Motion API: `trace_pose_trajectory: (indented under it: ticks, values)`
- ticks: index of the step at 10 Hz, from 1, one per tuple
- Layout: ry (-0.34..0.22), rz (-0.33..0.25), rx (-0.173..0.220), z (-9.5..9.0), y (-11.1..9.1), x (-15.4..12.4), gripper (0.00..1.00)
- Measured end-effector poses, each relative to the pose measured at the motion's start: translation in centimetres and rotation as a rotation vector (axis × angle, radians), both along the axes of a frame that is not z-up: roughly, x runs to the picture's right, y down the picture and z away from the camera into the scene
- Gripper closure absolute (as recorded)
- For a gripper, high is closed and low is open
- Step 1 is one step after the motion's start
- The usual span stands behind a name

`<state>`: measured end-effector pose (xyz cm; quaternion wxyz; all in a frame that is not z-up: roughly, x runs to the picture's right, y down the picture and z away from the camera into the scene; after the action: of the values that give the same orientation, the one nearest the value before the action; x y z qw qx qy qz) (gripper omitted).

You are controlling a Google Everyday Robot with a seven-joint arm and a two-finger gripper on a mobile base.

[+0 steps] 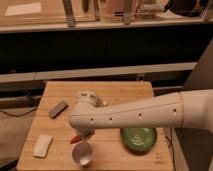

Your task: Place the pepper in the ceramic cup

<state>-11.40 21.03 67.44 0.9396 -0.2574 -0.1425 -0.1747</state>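
The tool (83, 134) hangs low over the bench (125, 92), just above the ceramic cup (82, 153). The pepper (75, 139) pokes out beside it. I cannot tell whether the tool grips it.

The pepper (74, 139), small, elongated and orange-red, lies tilted at the lower left tip of the pincer (81, 134), partly hidden by it. The ceramic cup (82, 153), small, round and white with a pale interior, stands upright on the bench (125, 92) just below the pincer.
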Motion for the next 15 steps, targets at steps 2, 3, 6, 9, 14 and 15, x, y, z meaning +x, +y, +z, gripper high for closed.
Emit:
trace_pose_trajectory:
  ticks: [2,3,6,9,14,15]
  values:
    - [-0.005,0.011,0.02,-0.6,-0.8,-0.7,1.0]
    - [-0.007,0.015,0.025,-0.9,-1.0,-1.0,1.0]
    - [-0.008,0.024,0.048,-2.3,-1.7,-1.9,1.0]
    - [0.002,0.032,0.084,-4.3,-2.8,-2.2,1.0]
    - [0.027,0.033,0.129,-5.9,-3.8,-2.4,1.0]
    - [0.03,0.032,0.133,-5.9,-3.9,-2.5,1.0]
